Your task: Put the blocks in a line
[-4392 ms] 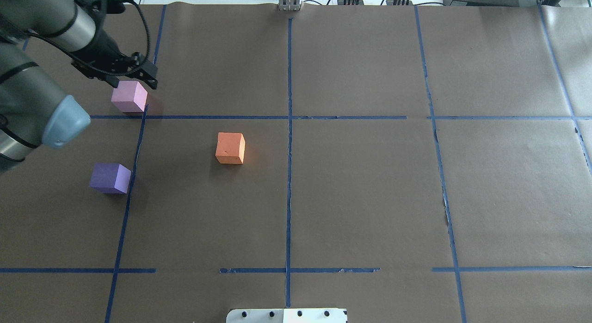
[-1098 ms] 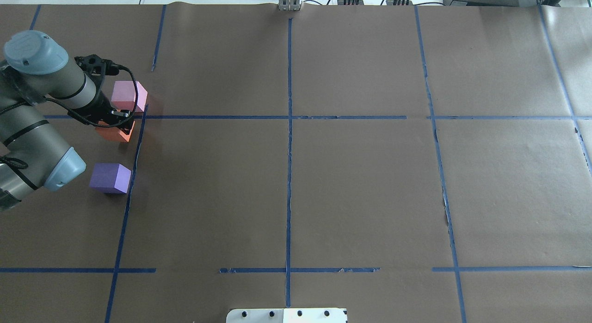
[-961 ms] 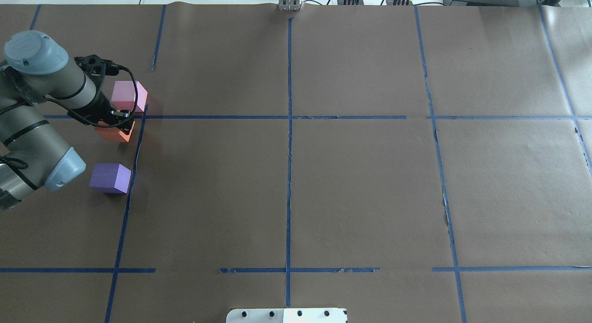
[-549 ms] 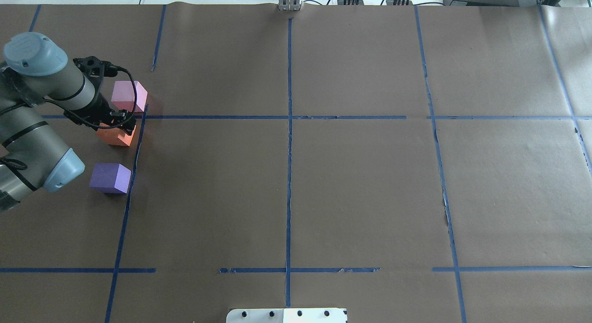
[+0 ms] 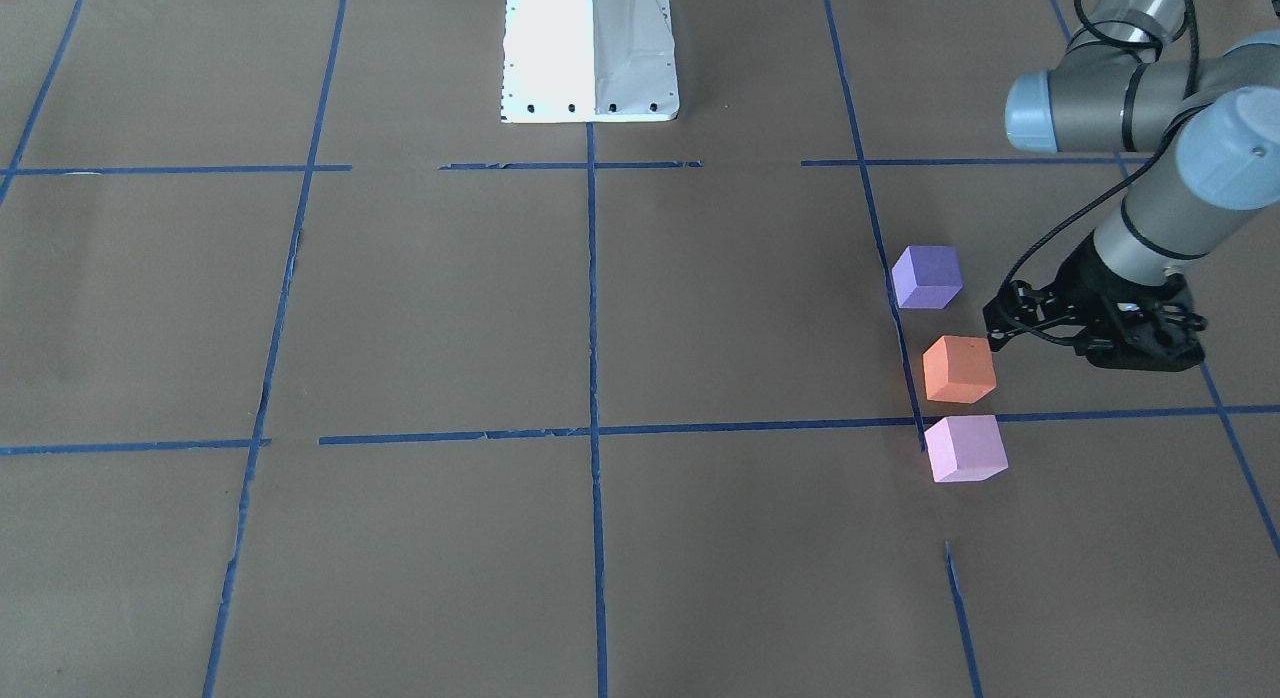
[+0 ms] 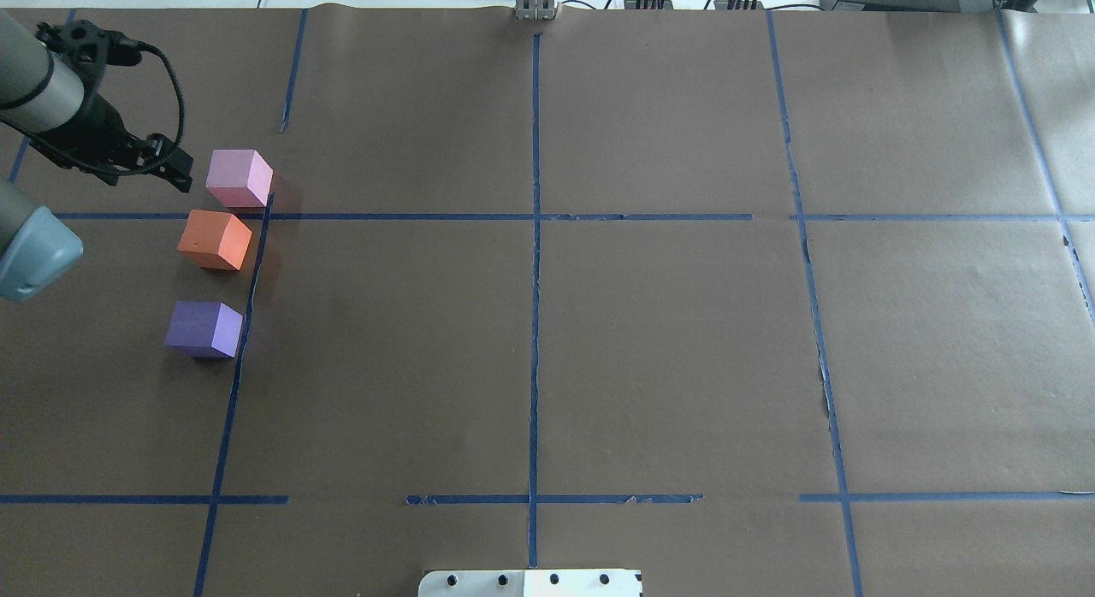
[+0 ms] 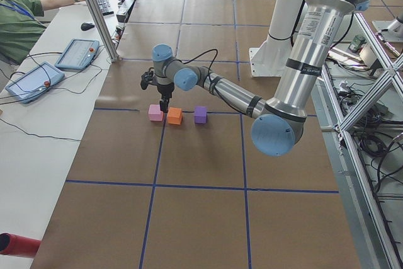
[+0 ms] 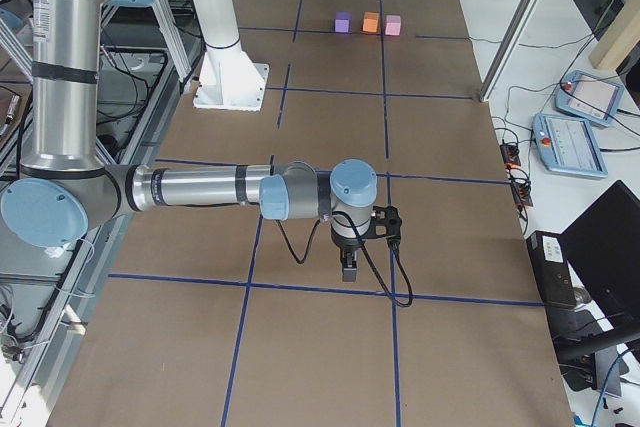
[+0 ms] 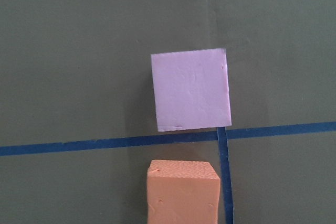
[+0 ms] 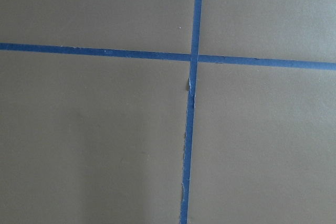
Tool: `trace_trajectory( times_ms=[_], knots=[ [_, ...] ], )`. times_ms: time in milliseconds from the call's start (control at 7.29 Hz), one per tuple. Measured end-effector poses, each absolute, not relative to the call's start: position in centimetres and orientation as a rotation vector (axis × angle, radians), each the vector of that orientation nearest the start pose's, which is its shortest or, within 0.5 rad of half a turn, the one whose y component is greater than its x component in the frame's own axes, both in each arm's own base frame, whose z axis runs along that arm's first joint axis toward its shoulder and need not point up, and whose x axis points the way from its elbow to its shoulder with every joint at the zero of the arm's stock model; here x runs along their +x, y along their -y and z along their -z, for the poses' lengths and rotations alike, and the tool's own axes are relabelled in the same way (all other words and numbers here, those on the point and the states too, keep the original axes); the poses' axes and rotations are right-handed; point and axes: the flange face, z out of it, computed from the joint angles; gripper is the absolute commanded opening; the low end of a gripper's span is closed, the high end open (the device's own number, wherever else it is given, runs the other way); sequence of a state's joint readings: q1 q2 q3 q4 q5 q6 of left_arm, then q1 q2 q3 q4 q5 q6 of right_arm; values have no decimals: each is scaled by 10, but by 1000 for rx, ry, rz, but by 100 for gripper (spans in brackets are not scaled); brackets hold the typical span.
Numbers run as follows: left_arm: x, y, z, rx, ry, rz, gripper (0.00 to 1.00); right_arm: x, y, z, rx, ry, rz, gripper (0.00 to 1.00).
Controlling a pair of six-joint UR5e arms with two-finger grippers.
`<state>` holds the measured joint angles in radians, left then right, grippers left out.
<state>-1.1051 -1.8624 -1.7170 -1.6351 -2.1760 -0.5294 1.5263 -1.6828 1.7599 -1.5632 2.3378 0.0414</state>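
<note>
Three blocks stand in a row on the brown paper at the table's left side: the pale pink block (image 6: 239, 178), the orange block (image 6: 214, 239) and the purple block (image 6: 204, 329). The same row shows in the front-facing view as pink (image 5: 965, 448), orange (image 5: 958, 369) and purple (image 5: 927, 276). My left gripper (image 6: 178, 171) hangs raised, empty and open, left of the pink block and clear of all three. The left wrist view looks down on the pink block (image 9: 191, 88) and the orange block (image 9: 182, 190). My right gripper (image 8: 348, 269) shows only in the exterior right view, raised over bare paper and empty; I cannot tell whether it is open or closed.
Blue tape lines (image 6: 535, 238) divide the brown paper into squares. The white robot base (image 5: 590, 48) stands at the table's near-middle edge. Tablets and cables (image 7: 75, 55) lie on the operators' bench beside the table.
My left gripper carried the orange block from the middle to between the pink and purple blocks, let it go, and has risen away toward the back left.
</note>
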Motion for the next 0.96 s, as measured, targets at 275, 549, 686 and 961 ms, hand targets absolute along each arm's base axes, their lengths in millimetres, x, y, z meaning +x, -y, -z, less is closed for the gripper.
trace_trajectory(
  times_ms=[275, 549, 686, 961],
  knots=[
    [87, 584, -478, 215, -667, -199, 100, 44, 451, -618, 48, 769, 35, 100],
    [-3, 569, -555, 200, -638, -257, 100, 44, 451, -618, 47, 769, 35, 100],
    [-29, 546, -594, 166, -682, -238, 100, 44, 451, -618, 47, 769, 35, 100],
    [-43, 516, -631, 116, -755, -197, 100, 44, 451, -618, 47, 769, 35, 100]
  ],
)
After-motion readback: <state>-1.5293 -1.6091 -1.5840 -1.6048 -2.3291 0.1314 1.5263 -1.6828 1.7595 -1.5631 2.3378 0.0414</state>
